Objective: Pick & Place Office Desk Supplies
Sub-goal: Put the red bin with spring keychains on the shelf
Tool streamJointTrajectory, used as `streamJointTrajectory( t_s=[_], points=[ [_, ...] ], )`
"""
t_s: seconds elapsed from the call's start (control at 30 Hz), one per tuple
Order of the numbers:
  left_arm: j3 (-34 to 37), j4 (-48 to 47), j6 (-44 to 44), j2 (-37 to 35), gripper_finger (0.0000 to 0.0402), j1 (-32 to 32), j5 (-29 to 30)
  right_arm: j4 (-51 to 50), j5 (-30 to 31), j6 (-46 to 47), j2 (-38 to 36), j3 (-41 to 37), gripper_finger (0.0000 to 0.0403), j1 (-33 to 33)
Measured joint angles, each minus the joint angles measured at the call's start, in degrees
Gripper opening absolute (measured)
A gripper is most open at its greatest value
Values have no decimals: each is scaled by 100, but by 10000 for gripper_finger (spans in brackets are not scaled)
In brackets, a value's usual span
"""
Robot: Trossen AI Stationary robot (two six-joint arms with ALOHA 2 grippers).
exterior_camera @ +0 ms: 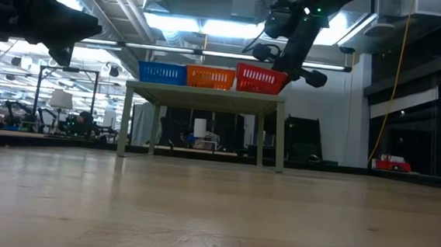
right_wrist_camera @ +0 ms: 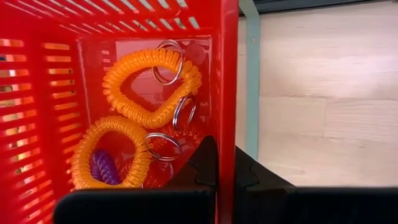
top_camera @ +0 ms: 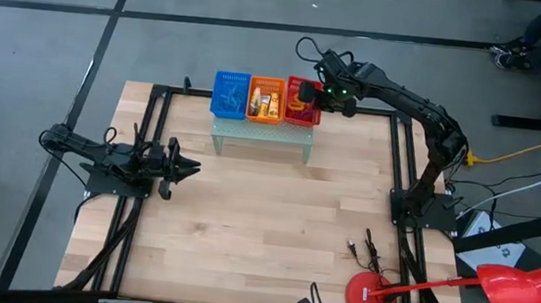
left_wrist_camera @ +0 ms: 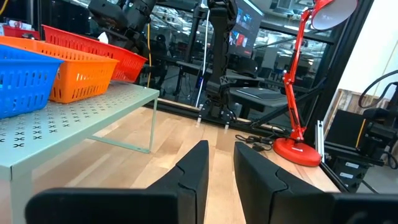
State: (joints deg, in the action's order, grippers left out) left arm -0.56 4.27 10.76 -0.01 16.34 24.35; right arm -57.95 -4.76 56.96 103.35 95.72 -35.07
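Observation:
Three small baskets, blue, orange and red, stand in a row on the pale green perforated stand. In the right wrist view the red basket holds orange coil loops with metal rings and a purple coil. Yellow-and-white pieces show in the orange basket. My right gripper is at the red basket, shut on its wall. My left gripper waits well above the table's left side, shut with only a slit between its fingers. My right gripper pinches a side wall of the red basket near its rim. One finger is inside the basket and one outside. The fingers come from above, slanting down. In the low view the basket sits on the stand with its rim sloping a little.
A red desk lamp's round base stands at the table's near right corner, its arm reaching past the right edge. Dark cables lie just beyond the base. Bare wood stretches between the stand and the near edge.

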Motion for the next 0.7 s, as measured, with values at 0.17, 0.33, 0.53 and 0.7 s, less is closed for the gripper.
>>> streamJointTrajectory(
  t_s=[0.17, 0.33, 0.53, 0.7],
  points=[
    [-1, 0, 0, 0, 70, 0, 0, 2, -21, -21, -2, 0, 3, 5],
    [0, 0, 0, 0, 72, -1, 1, 5, -22, -86, -2, 0, 5, 5],
    [-2, 0, 0, 0, 72, 0, 1, 228, -135, -211, -2, 2, 49, 5],
    [-2, 0, 0, 0, 72, 0, 0, 275, -235, -204, -2, 2, 97, 5]
  ],
)
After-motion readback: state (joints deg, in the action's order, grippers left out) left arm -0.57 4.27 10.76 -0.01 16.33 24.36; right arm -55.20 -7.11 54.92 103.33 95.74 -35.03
